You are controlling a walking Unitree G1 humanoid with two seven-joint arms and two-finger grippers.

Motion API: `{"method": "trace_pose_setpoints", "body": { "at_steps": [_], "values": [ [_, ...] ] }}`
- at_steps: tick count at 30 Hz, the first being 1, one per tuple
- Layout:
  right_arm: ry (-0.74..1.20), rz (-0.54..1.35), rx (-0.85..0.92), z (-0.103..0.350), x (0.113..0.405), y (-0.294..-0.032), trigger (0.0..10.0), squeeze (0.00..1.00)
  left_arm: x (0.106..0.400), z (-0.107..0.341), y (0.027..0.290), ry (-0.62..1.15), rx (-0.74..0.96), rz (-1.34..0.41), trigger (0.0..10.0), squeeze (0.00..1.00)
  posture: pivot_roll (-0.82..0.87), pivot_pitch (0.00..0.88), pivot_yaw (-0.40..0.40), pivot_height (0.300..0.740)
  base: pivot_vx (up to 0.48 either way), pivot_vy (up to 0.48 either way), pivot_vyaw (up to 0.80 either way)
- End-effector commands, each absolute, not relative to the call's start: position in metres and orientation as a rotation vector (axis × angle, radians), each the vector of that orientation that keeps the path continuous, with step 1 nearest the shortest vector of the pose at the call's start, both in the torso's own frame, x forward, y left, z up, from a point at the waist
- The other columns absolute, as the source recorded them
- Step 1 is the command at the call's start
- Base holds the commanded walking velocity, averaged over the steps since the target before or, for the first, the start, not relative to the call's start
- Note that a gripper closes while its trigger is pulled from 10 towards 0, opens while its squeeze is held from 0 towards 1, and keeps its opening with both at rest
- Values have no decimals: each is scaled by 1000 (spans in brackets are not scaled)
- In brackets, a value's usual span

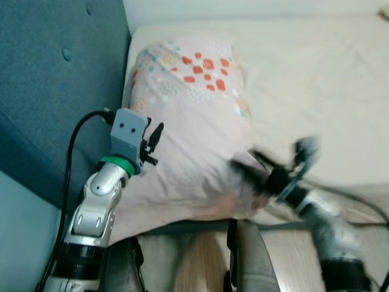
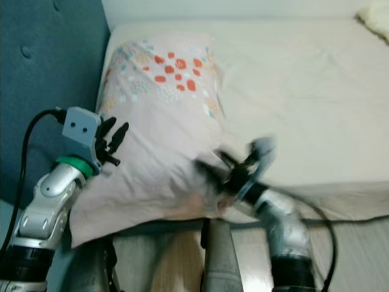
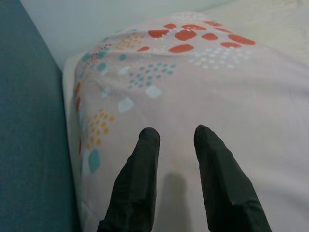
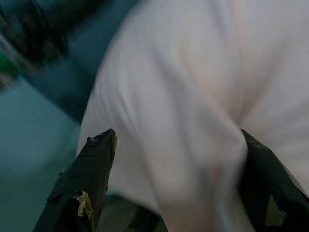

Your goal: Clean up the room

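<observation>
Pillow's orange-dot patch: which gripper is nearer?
Left. Left gripper sits at the pillow side nearer the patch; right gripper is at the near corner.

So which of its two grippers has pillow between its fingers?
The right gripper: its open fingers straddle a fold at the pillow's near corner. The left gripper hovers open beside it.

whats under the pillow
The pillow lies on the cream bed, its near corner hanging past the bed's edge. Whatever lies beneath it is covered. The right gripper is at that corner.
</observation>
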State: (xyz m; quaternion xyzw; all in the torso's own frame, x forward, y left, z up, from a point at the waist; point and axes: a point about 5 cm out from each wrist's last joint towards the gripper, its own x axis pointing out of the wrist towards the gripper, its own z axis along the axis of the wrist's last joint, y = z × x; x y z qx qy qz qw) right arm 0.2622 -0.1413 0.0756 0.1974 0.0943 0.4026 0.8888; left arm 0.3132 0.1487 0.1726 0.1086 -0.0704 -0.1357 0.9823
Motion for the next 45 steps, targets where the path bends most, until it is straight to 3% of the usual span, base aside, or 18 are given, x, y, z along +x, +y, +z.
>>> {"method": "trace_pose_setpoints", "body": {
  "at_steps": [1, 7, 12, 14, 23, 26, 31, 36, 38, 42, 45],
  "values": [
    [249, 798, 386, 62, 258, -143, 10000, 0, 312, 170, 151, -131, 226, -266, 10000, 0, -32, 33, 42, 510, 0, 0, 0],
    [294, 513, 491, 45, 278, -159, 10000, 0, 315, 171, 135, -151, 225, -289, 10000, 0, -34, 27, 46, 510, 0, 0, 0],
    [500, 504, 268, 19, 251, -168, 10000, 0, 322, 184, 123, -191, 205, -307, 10000, 0, -39, 26, 40, 510, 0, 0, 0],
    [508, 501, 262, 18, 248, -170, 10000, 0, 323, 184, 123, -192, 202, -307, 10000, 0, -39, 26, 40, 510, 0, 0, 0],
    [498, 793, 337, 31, 189, -170, 10000, 0, 321, 176, 123, -171, 218, -326, 10000, 0, -70, 20, 50, 510, 0, 0, 0],
    [440, 829, 353, 46, 189, -177, 10000, 0, 322, 177, 121, -175, 218, -333, 10000, 0, -70, 17, 51, 510, 0, 0, 0],
    [198, 853, 371, 101, 212, -184, 10000, 0, 325, 180, 119, -187, 213, -333, 10000, 0, -71, 8, 53, 510, 0, 0, 0],
    [-58, 630, 359, 139, 255, -193, 10000, 0, 324, 175, 119, -170, 209, -321, 10000, 0, -71, 0, 58, 510, 0, 0, 0],
    [-92, 575, 361, 142, 263, -195, 10000, 0, 324, 174, 118, -165, 206, -316, 10000, 0, -71, 0, 58, 510, 0, 0, 0],
    [-113, 292, 315, 128, 304, -194, 10000, 0, 328, 157, 125, -75, 156, -201, 10000, 0, -55, 0, 61, 510, 0, 0, 0],
    [-75, 264, 304, 119, 311, -189, 10000, 0, 330, 141, 129, -28, 195, -163, 10000, 0, -52, 0, 60, 510, 0, 0, 0]
  ]
}}
